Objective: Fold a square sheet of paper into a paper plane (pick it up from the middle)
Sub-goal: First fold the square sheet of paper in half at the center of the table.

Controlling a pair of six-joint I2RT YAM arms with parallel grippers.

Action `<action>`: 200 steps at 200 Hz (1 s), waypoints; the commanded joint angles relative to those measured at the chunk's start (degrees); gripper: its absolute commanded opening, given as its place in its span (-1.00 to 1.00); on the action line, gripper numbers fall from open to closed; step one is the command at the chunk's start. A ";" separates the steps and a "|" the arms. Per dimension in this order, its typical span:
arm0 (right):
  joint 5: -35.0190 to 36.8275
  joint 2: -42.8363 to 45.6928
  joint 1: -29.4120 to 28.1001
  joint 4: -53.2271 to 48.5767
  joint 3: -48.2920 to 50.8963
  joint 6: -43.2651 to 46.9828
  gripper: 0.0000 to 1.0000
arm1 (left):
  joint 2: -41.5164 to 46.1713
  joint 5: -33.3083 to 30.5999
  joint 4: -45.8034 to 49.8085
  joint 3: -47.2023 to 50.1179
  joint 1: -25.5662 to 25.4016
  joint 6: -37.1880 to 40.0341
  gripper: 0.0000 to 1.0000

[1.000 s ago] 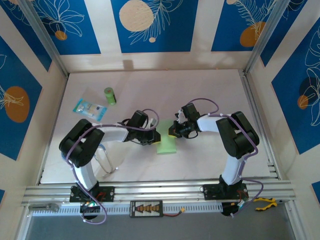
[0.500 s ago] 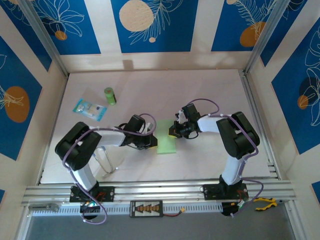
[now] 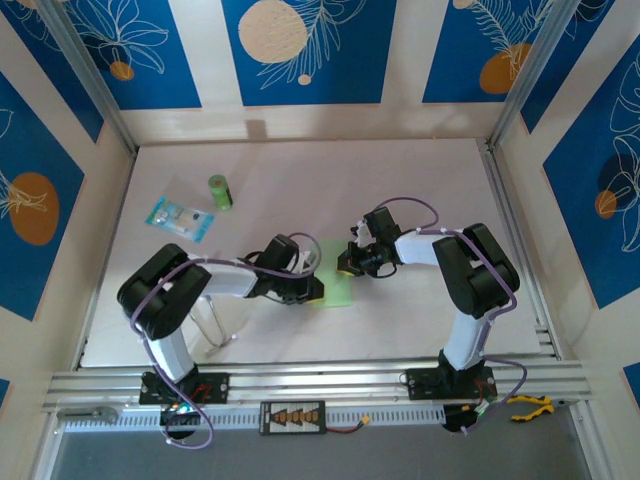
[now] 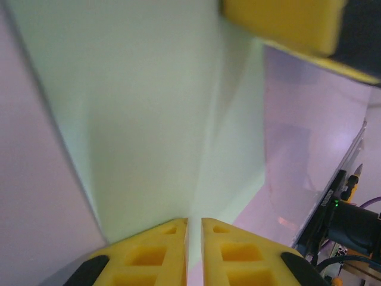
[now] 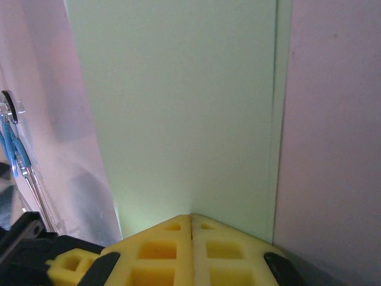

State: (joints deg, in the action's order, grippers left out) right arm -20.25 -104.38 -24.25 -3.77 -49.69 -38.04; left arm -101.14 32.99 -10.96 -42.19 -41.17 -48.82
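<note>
My left end effector (image 3: 312, 288) is narrowed to a thin slit, its tips at the left side of the pale-green sheet of paper (image 3: 337, 291). I cannot tell whether it pinches the sheet. My right end effector (image 3: 346, 266) is fully closed, with its tips at the sheet's right side. The folded sheet lies flat mid-bench (image 3: 400, 180), slightly toward the near edge, between my 2 arms.
</note>
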 commanded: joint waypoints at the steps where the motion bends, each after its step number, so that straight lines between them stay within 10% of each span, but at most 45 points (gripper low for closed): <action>1: 6.36 -3.02 0.76 -8.72 3.55 -0.12 -1.00 | -0.07 1.61 -0.53 2.40 -0.66 -0.15 -0.73; 69: 4.83 -2.94 0.80 -9.49 2.19 1.78 -1.00 | 8.46 2.21 6.49 7.26 -2.09 4.28 -0.74; 130: 1.23 3.36 -2.64 -15.78 -7.82 10.10 -1.00 | 20.73 -11.71 17.46 1.49 1.68 3.95 -0.75; 200: 5.56 26.65 3.63 -13.21 5.69 -3.13 -0.30 | 4.18 -2.03 16.52 -16.62 11.40 5.66 -0.72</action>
State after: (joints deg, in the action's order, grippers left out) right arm -14.81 -81.73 -22.00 -15.68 -49.98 -35.92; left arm -90.91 26.79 4.08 -53.34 -31.16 -44.64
